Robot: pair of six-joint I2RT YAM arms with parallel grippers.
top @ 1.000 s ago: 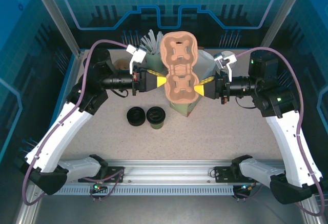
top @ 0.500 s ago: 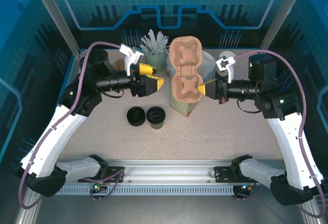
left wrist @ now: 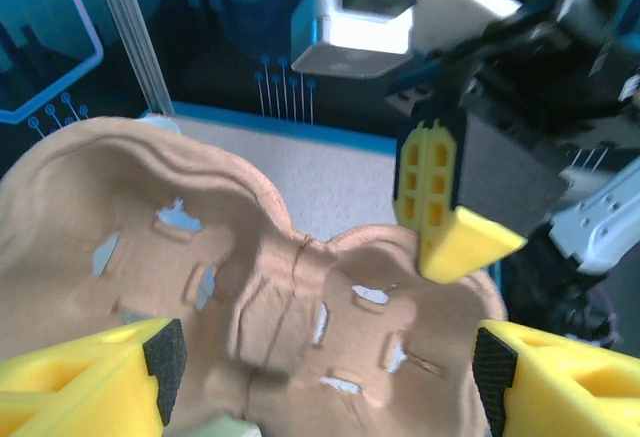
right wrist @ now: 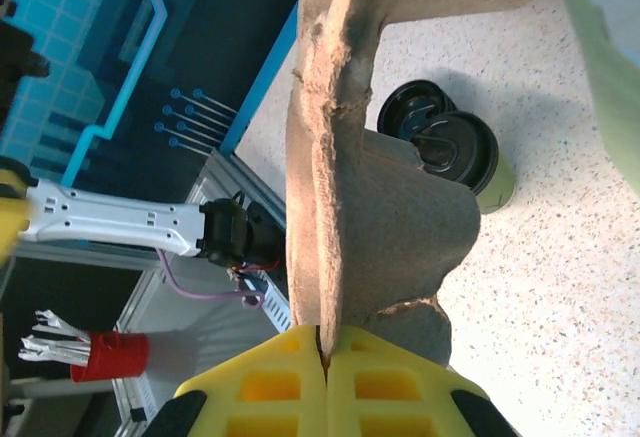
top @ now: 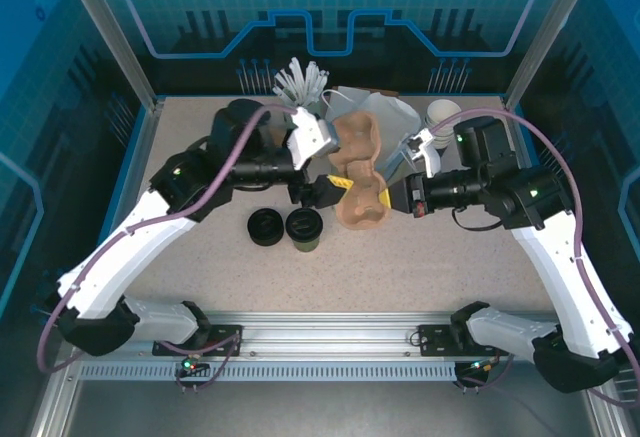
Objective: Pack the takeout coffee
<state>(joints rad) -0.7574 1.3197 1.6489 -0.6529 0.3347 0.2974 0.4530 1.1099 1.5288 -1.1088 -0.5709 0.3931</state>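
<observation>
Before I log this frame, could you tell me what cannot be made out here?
- Top view: the mouth of the bag, behind the carrier.
- Top view: the pot under the straws, covered by the left arm.
- Left wrist view: the carrier's left end, cut off by the edge.

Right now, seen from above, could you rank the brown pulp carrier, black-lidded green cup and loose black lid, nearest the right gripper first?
1. Brown pulp carrier, held by right gripper.
2. Black-lidded green cup, leftward.
3. Loose black lid, farthest left.
</observation>
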